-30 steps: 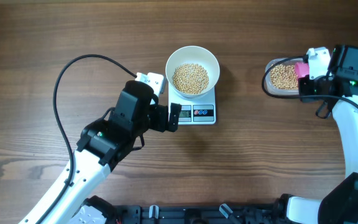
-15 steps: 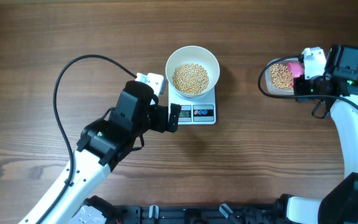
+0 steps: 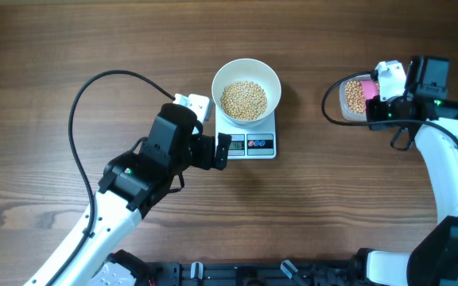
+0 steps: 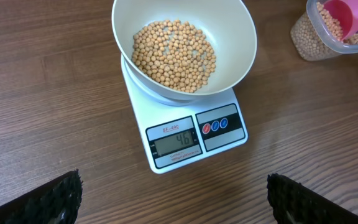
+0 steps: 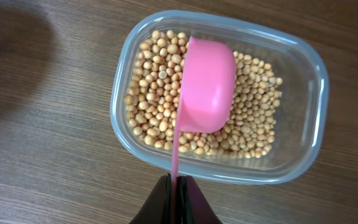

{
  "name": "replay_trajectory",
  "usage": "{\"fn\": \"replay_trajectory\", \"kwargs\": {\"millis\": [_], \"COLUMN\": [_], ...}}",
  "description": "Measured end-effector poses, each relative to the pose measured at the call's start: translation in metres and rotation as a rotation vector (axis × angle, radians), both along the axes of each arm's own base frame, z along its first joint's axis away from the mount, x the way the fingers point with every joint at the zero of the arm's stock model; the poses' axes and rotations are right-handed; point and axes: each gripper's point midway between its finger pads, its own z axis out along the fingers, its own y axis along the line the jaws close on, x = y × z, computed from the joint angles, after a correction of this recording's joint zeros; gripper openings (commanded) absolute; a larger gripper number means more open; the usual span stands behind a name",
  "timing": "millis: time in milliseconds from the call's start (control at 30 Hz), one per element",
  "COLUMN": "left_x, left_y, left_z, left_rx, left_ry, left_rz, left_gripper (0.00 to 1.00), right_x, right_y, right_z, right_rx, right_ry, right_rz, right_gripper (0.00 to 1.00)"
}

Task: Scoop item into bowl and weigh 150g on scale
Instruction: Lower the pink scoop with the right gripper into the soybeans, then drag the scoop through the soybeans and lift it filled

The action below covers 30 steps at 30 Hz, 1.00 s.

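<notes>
Jaws of the right gripper [image 5: 176,190] are closed on the handle of a pink scoop [image 5: 207,87], whose cup lies over beans [image 5: 151,93] in a clear tub [image 5: 312,118]. Jaws of the left gripper [image 4: 173,199] stand wide open near the display edge of the scale [image 4: 225,134], which carries a white bowl [image 4: 238,37] partly filled with beans.

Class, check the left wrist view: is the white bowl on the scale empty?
No, the bowl sitting on the scale holds a heap of beige beans.
</notes>
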Motion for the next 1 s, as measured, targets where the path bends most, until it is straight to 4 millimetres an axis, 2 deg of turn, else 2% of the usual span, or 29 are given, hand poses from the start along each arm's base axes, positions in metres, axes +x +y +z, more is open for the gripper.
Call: {"fn": "replay_trajectory", "kwargs": {"millis": [600,1000], "left_x": [-0.001,-0.001], "left_y": [0.0,0.0], "left_z": [-0.001,-0.002], "left_rx": [0.003,0.004], "left_ry": [0.004,0.007], "left_rz": [0.0,0.0], "left_gripper": [1.0,1.0], "right_x": [0.002,0.001], "right_y": [0.015,-0.001], "right_z": [-0.002,0.002], "right_rx": [0.144,0.317], "right_ry": [0.007,-0.008], "right_rz": [-0.076,-0.192], "right_gripper": [0.04,0.04]}}
